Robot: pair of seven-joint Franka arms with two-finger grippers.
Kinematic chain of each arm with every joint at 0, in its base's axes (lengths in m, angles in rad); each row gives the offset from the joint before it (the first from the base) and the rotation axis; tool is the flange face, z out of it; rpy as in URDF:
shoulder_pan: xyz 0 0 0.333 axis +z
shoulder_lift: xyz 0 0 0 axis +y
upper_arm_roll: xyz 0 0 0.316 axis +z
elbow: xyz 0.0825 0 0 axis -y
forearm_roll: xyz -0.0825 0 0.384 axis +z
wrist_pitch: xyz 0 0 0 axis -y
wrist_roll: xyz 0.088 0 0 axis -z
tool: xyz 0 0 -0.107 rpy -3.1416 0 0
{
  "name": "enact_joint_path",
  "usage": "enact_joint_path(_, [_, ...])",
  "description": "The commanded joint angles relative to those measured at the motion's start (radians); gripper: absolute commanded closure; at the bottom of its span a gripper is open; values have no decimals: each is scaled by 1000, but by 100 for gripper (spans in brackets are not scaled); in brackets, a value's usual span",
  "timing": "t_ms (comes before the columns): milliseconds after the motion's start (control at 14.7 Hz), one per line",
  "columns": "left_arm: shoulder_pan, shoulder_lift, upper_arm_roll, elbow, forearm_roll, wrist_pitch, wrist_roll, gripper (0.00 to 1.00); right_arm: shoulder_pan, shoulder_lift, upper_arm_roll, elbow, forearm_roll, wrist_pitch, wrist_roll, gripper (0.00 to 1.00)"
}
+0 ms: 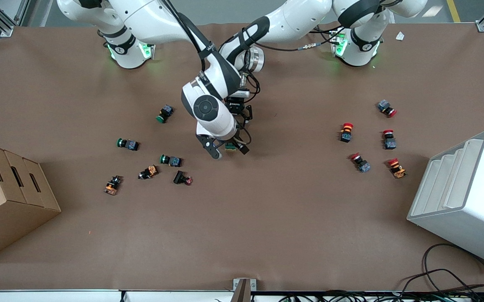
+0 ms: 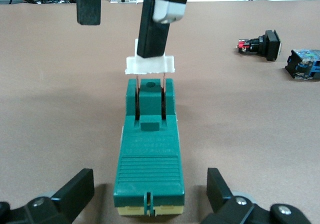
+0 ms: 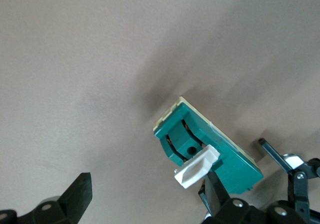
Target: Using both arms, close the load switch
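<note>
The load switch (image 1: 230,146) lies on the brown table near its middle. It is a dark green block (image 2: 149,154) on a cream base, and its white lever (image 2: 150,64) stands raised at one end. My left gripper (image 2: 150,196) is open low over the table, its jaws on either side of the block's other end without touching it. My right gripper (image 3: 147,199) is open, and one finger (image 2: 152,28) rests against the white lever (image 3: 197,166). In the front view the right gripper (image 1: 225,152) hangs over the switch, and the left gripper (image 1: 242,119) is partly hidden by the right hand.
Several green-capped push buttons (image 1: 170,160) lie toward the right arm's end and several red-capped ones (image 1: 346,132) toward the left arm's end. A cardboard box (image 1: 6,197) and a white rack (image 1: 464,197) stand at the table's ends. Cables (image 1: 447,281) lie at the front edge.
</note>
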Motion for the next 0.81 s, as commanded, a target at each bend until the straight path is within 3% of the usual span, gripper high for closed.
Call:
enact_joint_path(0, [1,42,19,9,0,7,-23,0,-13,38,7,40,2,5,-5,0])
enact_joint_path(407, [1,42,26,9,0,7,-20,0,-42,62,7,54,-1,57,-23,0])
enact_joint_path(747, [3,39,26,9,0,6,-18,0,-47,144,7,129,-3,59,-22,0])
